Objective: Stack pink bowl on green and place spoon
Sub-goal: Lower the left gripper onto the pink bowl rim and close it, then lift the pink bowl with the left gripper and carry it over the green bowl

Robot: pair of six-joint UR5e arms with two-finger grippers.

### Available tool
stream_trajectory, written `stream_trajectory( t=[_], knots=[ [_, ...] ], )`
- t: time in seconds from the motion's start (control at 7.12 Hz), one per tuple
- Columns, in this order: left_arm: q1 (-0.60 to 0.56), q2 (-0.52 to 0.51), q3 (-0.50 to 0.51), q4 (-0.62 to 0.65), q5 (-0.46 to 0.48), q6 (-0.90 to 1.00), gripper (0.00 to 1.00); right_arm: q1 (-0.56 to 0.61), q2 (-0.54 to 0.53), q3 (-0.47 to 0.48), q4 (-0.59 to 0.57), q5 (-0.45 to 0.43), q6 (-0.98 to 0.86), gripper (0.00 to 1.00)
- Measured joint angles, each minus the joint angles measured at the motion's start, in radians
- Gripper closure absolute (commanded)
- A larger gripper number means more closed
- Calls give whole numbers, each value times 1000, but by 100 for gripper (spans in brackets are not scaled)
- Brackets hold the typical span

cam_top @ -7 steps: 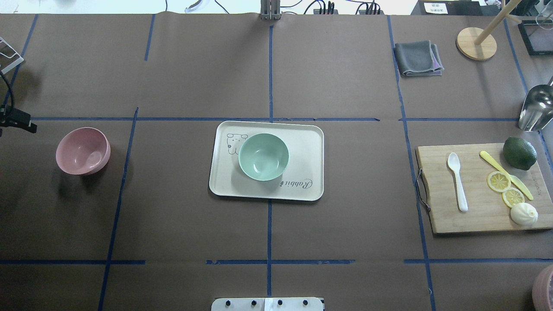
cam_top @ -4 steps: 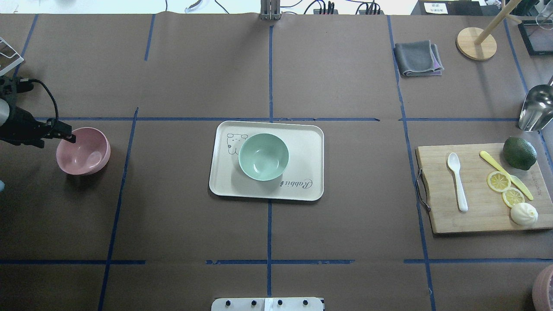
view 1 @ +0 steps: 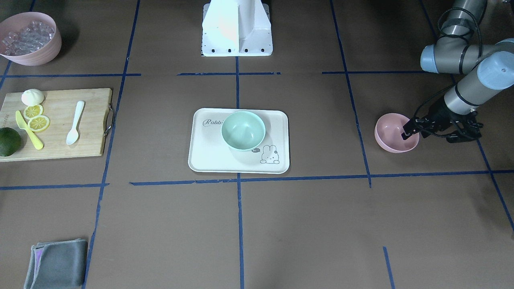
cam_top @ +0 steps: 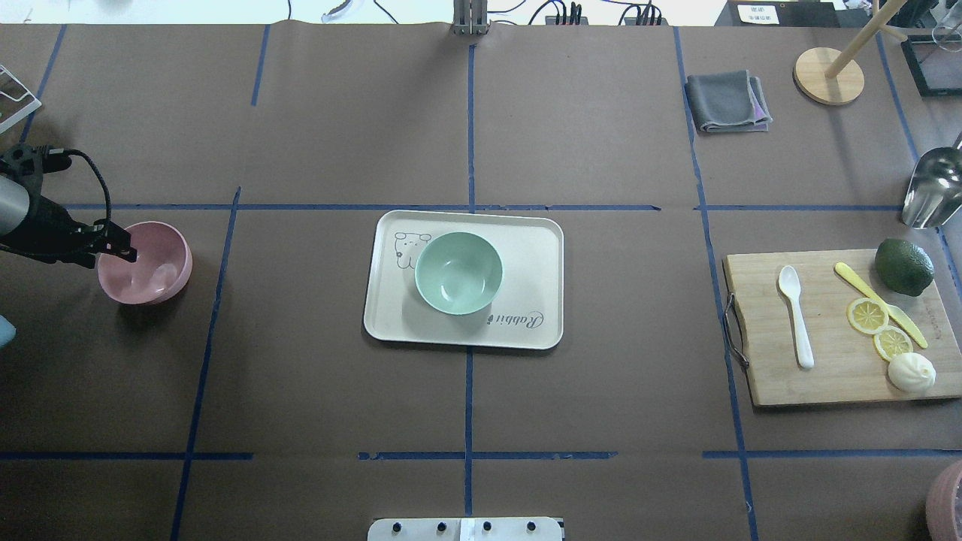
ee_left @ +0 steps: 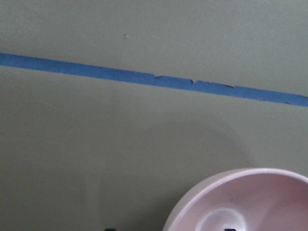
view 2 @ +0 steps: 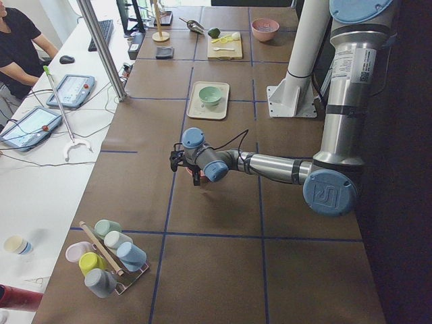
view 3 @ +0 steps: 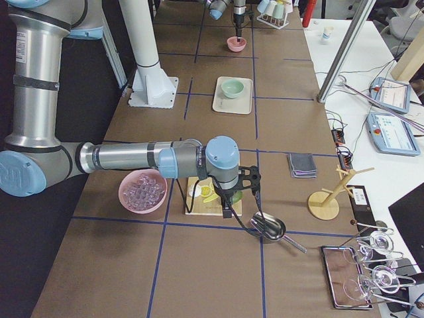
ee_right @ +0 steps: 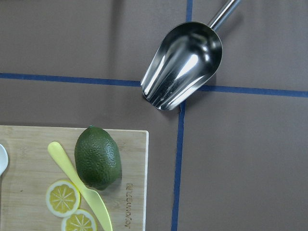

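The pink bowl [cam_top: 154, 269] stands on the table at the left, and also shows in the front view [view 1: 390, 134]. My left gripper [cam_top: 118, 252] is open at its left rim. In the left wrist view one fingertip is outside the pink bowl [ee_left: 250, 202] and one inside. The green bowl [cam_top: 458, 272] sits on the cream tray [cam_top: 530, 248] at the centre. The white spoon [cam_top: 797, 315] lies on the cutting board [cam_top: 827, 383] at the right. My right gripper [view 3: 228, 207] hangs over that board; it is open.
The board also holds an avocado [cam_top: 903, 266], a yellow knife [cam_top: 857, 279], lemon slices [cam_top: 868, 315] and a bun [cam_top: 912, 372]. A metal scoop [cam_top: 932, 188], a grey cloth [cam_top: 727, 101] and a wooden stand [cam_top: 829, 75] are far right. A bowl of ice [view 1: 28, 38] stands near the robot.
My left arm has come in from the left edge. Its gripper has moved right and come down at the pink bowl's left rim. The bowls and spoon have not moved.
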Motion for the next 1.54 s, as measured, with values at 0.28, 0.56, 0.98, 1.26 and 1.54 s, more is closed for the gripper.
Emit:
stream_trajectory(
  t=[0.28,0.56,0.98,1.26,1.54],
  knots=[
    [-2,6,-3,2,-44,1,100,0,6,2,-7,13,1,0],
    [-74,1,-11,34,-210,1,100,-1,16,2,-8,37,3,1],
    [-204,-48,-26,129,-380,-2,100,-20,60,1,-5,43,110,1],
    [-207,-120,-103,297,-345,-16,100,-113,68,28,60,36,325,1],
    [-171,-226,-213,512,-233,-80,100,-207,67,44,203,26,575,0]
  ],
)
